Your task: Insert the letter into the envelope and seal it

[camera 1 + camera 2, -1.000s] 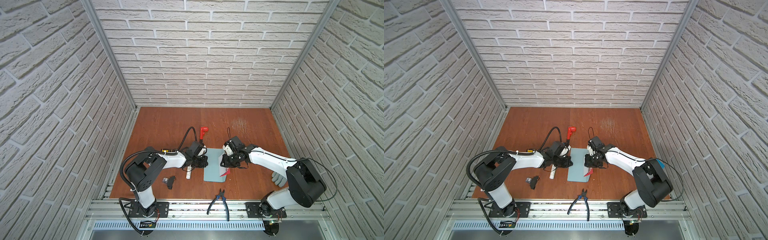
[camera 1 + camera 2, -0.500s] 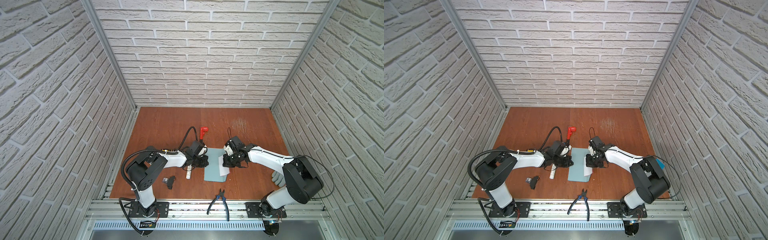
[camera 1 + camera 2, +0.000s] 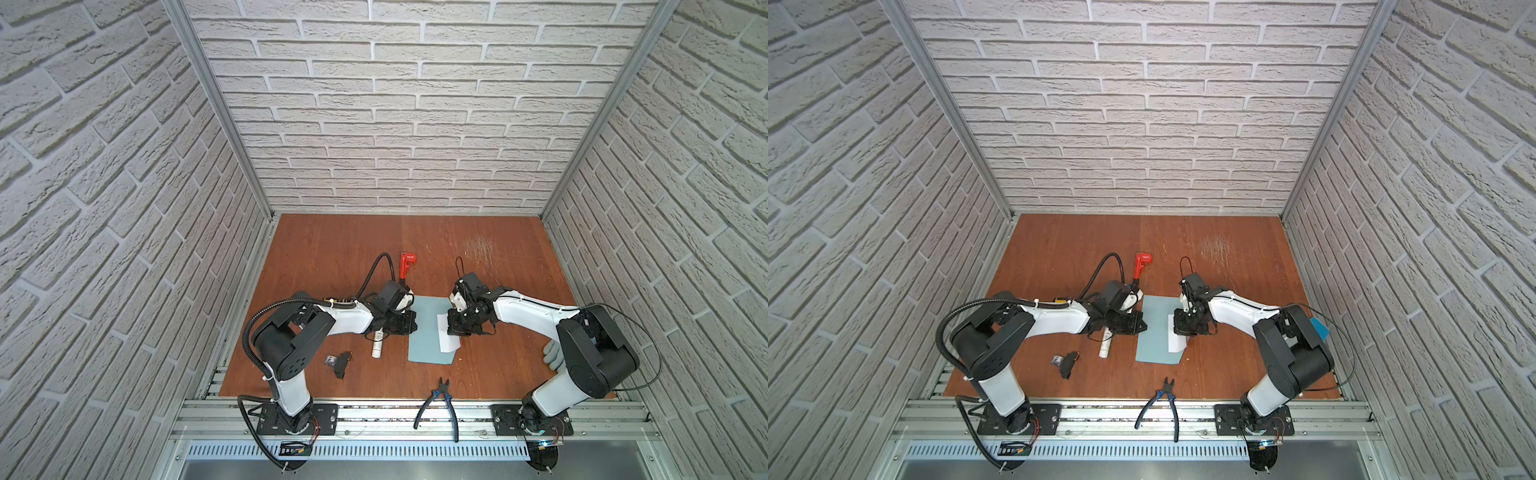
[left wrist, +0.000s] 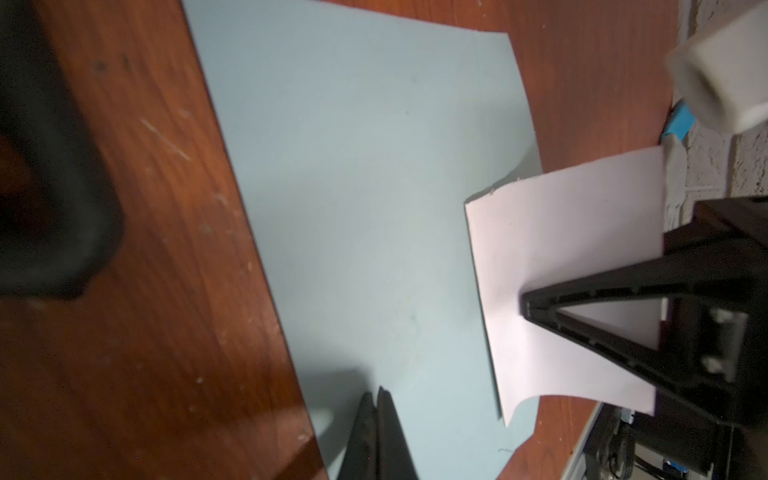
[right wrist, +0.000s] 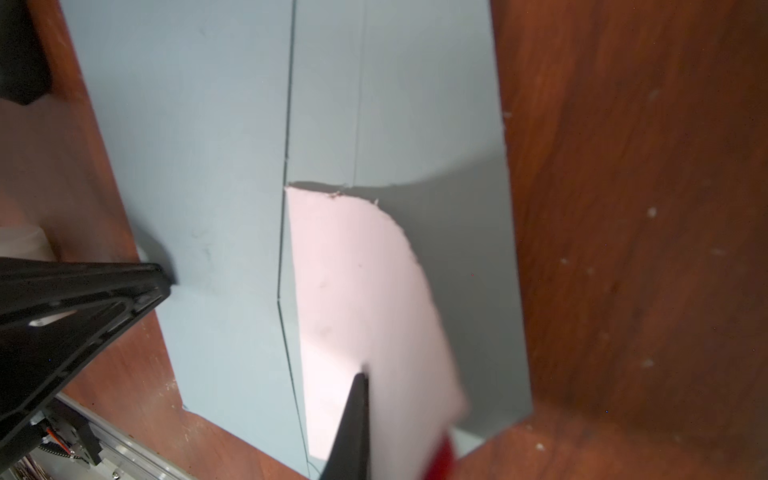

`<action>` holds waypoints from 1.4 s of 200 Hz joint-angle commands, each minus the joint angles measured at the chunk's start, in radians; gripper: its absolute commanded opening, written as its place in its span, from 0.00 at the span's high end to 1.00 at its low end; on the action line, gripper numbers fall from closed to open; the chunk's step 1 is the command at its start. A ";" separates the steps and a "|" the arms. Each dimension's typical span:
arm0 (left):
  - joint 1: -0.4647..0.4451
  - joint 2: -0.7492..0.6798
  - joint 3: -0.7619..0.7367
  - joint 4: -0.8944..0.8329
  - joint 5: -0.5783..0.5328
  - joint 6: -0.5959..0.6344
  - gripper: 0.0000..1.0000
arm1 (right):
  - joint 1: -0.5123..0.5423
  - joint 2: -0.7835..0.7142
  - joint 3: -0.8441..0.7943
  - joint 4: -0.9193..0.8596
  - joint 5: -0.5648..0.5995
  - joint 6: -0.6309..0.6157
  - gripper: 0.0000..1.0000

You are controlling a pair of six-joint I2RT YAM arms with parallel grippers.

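in both top views the envelope (image 3: 426, 328) lies flat near the middle of the worktop (image 3: 332, 249), between the two arms. the left claw (image 3: 411, 324) sits at its left edge. the right claw (image 3: 452, 328) is over its right edge, on the letter (image 3: 447, 343), whose white face overlaps that side of the envelope. a white glue stick (image 3: 377, 345) lies just left of the left claw, pliers (image 3: 440, 399) are at the near edge, and a glove (image 3: 552, 353) is by the right arm.

left wrist view: the left claw (image 4: 378, 401) is fully closed, tips together and down on the envelope (image 4: 353, 208) close to one edge; nothing shows between them. the right claw (image 4: 527, 309) meets the letter (image 4: 552, 249), which bows up off the envelope.

right wrist view: the right claw (image 5: 359, 380) is closed on the letter (image 5: 365, 282), which curves from the claw down to the envelope (image 5: 199, 145); red shows at its near corner. one edge of the letter runs along a seam line, and i cannot tell whether it goes under. the left claw (image 5: 160, 282) touches the envelope's edge.
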 commanded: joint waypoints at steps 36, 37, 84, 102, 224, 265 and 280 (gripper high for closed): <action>0.011 0.045 -0.001 -0.048 -0.009 0.031 1.00 | -0.008 0.025 0.039 -0.037 0.006 0.005 0.94; 0.010 0.045 -0.001 -0.048 -0.009 0.031 1.00 | -0.008 0.025 0.040 -0.037 0.006 0.005 0.94; 0.012 0.053 0.002 -0.039 0.000 0.032 1.00 | -0.007 0.034 0.055 -0.036 -0.007 0.002 0.94; 0.012 0.053 0.002 -0.039 0.002 0.031 1.00 | -0.007 0.022 0.061 -0.049 -0.004 0.003 0.94; 0.023 0.026 -0.013 -0.015 0.020 0.031 0.68 | 0.021 0.015 0.201 -0.273 0.084 -0.049 0.94; 0.029 0.028 -0.018 -0.007 0.027 0.031 0.69 | 0.027 0.050 0.223 -0.271 0.064 -0.055 0.94; 0.032 0.028 -0.018 -0.004 0.029 0.032 0.69 | 0.029 0.065 0.233 -0.271 0.059 -0.056 0.94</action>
